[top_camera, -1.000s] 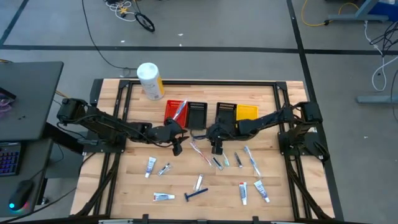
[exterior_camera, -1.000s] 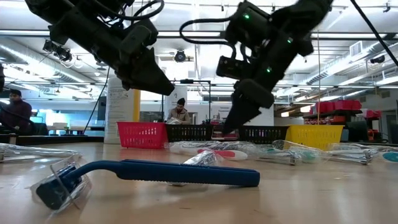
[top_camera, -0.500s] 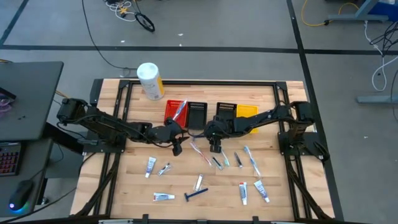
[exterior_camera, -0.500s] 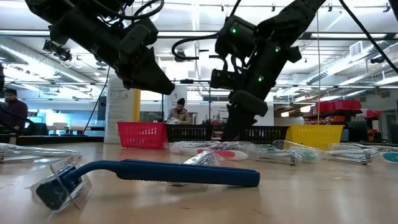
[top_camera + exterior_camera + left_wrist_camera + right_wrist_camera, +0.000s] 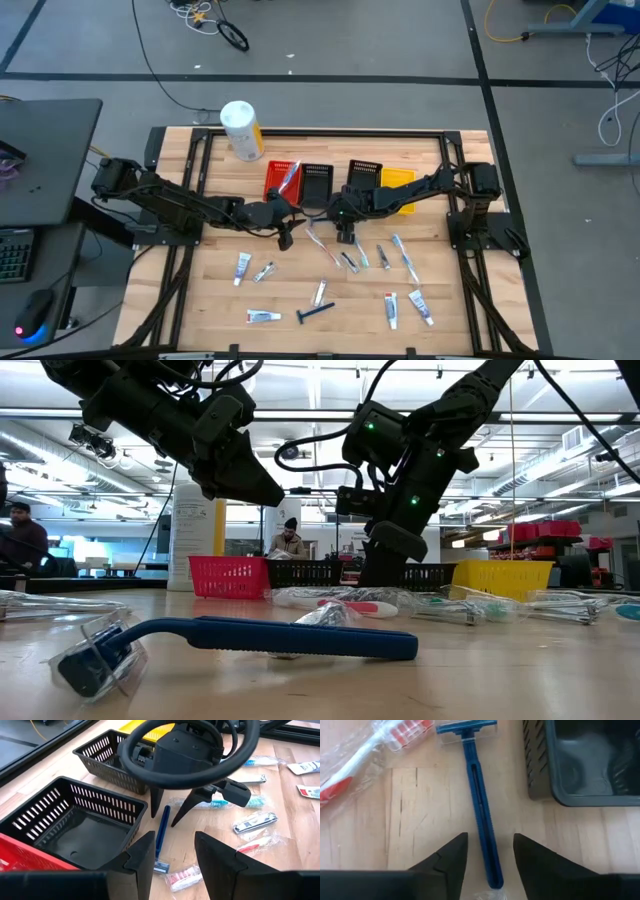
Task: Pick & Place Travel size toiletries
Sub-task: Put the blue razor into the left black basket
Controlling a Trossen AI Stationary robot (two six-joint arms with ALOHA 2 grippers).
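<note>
Wooden table (image 5: 220,290) carries slotted bins (image 5: 316,184), scattered toiletries (image 5: 316,313), a cylinder container (image 5: 241,130).

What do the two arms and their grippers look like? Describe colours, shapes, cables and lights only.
Both arms are matte black with chunky, angular joint housings. The left gripper and right gripper each end in two dark, wedge-shaped fingers that taper to blunt tips. A thick black cable loops over the right arm's wrist, and small green lights glow on that wrist housing.

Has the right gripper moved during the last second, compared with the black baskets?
Yes. In the low view the right gripper has moved down, closer to the table, and now straddles a blue razor.
</note>
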